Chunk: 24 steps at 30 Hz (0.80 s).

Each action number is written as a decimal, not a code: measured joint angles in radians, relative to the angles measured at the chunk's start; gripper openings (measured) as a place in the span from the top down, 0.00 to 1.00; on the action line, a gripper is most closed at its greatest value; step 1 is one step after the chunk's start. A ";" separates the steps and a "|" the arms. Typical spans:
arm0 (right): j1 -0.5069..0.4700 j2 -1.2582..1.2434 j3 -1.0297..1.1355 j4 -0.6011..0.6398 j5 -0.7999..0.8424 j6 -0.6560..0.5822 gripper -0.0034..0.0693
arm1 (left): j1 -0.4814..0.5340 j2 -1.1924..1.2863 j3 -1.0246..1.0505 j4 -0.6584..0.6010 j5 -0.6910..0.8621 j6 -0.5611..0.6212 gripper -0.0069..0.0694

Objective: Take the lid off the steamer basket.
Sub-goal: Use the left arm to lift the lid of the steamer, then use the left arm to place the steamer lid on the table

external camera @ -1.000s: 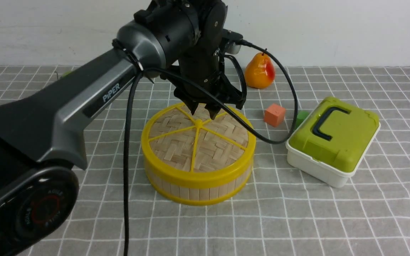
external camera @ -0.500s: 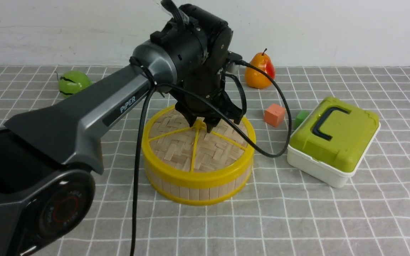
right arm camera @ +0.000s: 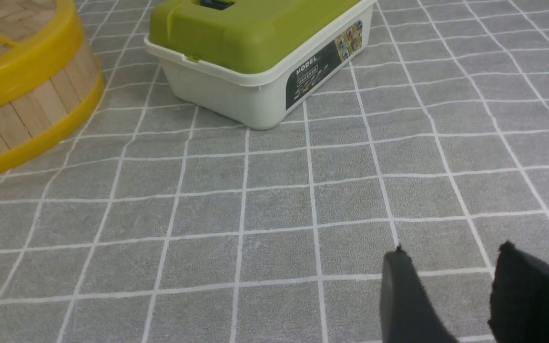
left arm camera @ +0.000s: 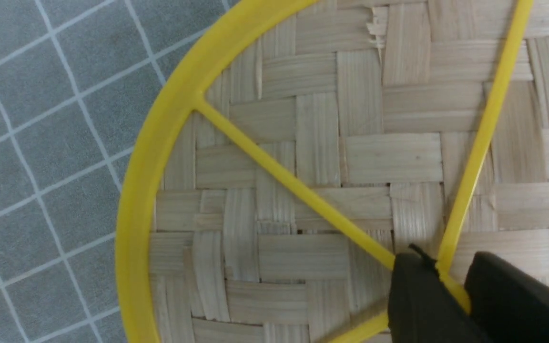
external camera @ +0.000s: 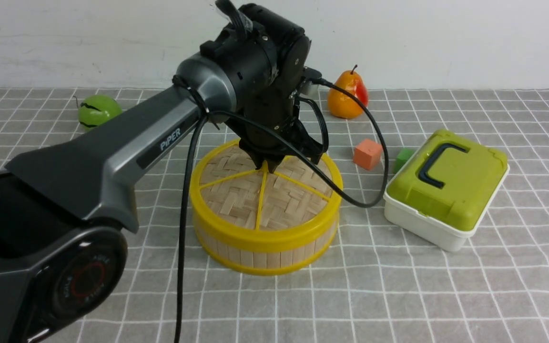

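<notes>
The lid (external camera: 255,195), woven bamboo with a yellow rim and spokes, lies flat on the steamer basket (external camera: 255,255) in the middle of the cloth. My left gripper (external camera: 267,164) points down at the lid's centre, its jaws closed on the small yellow knob. In the left wrist view the two black fingers pinch the knob of the lid (left arm camera: 312,143), with the gripper (left arm camera: 451,286) at the hub of the spokes. My right gripper (right arm camera: 451,271) is open and empty above bare cloth; the basket's side (right arm camera: 26,109) shows far off. It is out of the front view.
A white box with a green top (external camera: 446,181) stands right of the basket, also in the right wrist view (right arm camera: 255,43). An orange cube (external camera: 367,154), a green cube (external camera: 403,157) and a pear (external camera: 348,97) lie behind. A green round fruit (external camera: 97,110) sits at back left. The arm's cable (external camera: 350,190) drapes over the lid.
My left gripper came down onto the lid's centre and its fingers closed on the knob. The lid and basket have not moved.
</notes>
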 joint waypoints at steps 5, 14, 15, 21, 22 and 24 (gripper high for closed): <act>0.000 0.000 0.000 0.000 0.000 0.000 0.62 | 0.000 -0.018 0.000 -0.004 0.000 0.005 0.77; 0.000 0.000 0.000 0.000 0.000 0.000 0.62 | 0.128 -0.304 0.003 -0.028 0.000 0.036 0.77; 0.000 0.000 0.000 0.000 0.000 0.000 0.62 | 0.155 -0.338 0.003 -0.028 0.000 0.036 0.77; 0.000 0.000 0.000 0.000 0.000 0.000 0.62 | 0.316 -0.491 0.036 -0.029 0.000 0.035 0.77; 0.000 0.000 0.000 0.000 0.000 0.000 0.62 | 0.339 -0.509 0.057 -0.031 0.000 0.033 0.77; 0.000 0.000 0.000 0.000 0.000 0.000 0.62 | 0.396 -0.547 0.132 -0.041 0.000 0.027 0.77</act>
